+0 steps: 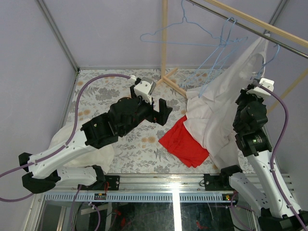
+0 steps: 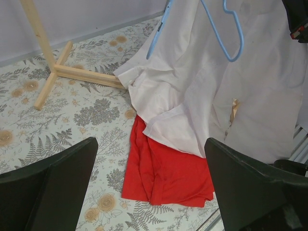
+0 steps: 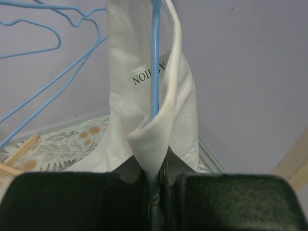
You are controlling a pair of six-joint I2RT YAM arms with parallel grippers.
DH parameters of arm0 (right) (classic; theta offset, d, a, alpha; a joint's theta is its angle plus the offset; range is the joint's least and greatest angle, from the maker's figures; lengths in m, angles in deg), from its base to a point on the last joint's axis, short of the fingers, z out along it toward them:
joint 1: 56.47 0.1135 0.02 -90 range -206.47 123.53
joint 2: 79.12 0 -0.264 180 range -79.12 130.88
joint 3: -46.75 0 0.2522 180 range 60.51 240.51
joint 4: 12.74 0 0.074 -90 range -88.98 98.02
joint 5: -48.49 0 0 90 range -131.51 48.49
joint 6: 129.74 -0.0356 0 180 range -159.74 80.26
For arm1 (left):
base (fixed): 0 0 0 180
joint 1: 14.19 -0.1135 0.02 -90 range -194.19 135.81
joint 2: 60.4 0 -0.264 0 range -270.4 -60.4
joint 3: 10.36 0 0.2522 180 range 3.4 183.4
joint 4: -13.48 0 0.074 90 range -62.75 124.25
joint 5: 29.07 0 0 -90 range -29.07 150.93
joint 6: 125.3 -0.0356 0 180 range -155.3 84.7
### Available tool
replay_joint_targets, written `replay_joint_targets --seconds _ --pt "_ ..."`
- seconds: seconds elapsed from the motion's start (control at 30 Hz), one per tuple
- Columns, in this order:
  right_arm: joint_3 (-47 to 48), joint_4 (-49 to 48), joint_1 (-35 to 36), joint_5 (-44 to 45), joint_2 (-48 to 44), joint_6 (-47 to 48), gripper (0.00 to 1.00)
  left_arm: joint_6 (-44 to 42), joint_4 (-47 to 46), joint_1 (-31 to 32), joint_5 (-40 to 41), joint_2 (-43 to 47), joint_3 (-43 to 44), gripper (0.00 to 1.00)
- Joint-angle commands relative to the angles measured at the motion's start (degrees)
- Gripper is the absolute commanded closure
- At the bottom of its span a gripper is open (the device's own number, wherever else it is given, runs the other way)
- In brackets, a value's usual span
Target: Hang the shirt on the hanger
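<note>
Noted shirt (image 1: 216,106) hung down right of top view, hem pooled on desk (image 1: 125,149) over red cloth (image 1: 185,144). Judged prone to sliding off: only far side hung on hanger (image 3: 155,57), near side still being worked on. Saw right end effector (image 3: 156,192) clamped on collar and wire; left end effector (image 2: 149,163) spread wide, empty.
</note>
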State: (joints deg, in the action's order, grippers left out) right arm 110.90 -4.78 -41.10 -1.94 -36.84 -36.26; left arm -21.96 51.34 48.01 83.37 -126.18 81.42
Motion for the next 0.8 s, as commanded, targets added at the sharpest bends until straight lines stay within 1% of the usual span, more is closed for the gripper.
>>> replay_joint_targets --seconds 0.0,0.17,0.33,0.5,0.77 --pt "3.5 -10.6 -0.3 0.6 -0.2 3.9 1.00 -0.2 0.1 -0.3 0.5 1.2 -0.6 0.07" --pt "2.0 -14.9 -0.3 -0.6 -0.8 7.3 1.00 -0.1 0.0 -0.3 0.5 1.0 -0.8 0.07" --pt "2.1 -18.0 -0.3 0.8 0.1 10.6 1.00 -0.1 -0.1 -0.3 0.2 0.5 -0.6 0.07" --pt "3.2 -18.7 -0.3 3.2 1.9 12.9 1.00 0.1 -0.1 -0.4 -0.2 0.1 -0.3 0.07" --pt "4.7 -18.6 -0.3 6.4 4.5 13.2 1.00 0.2 0.3 -0.3 -0.3 0.0 -0.1 0.07"
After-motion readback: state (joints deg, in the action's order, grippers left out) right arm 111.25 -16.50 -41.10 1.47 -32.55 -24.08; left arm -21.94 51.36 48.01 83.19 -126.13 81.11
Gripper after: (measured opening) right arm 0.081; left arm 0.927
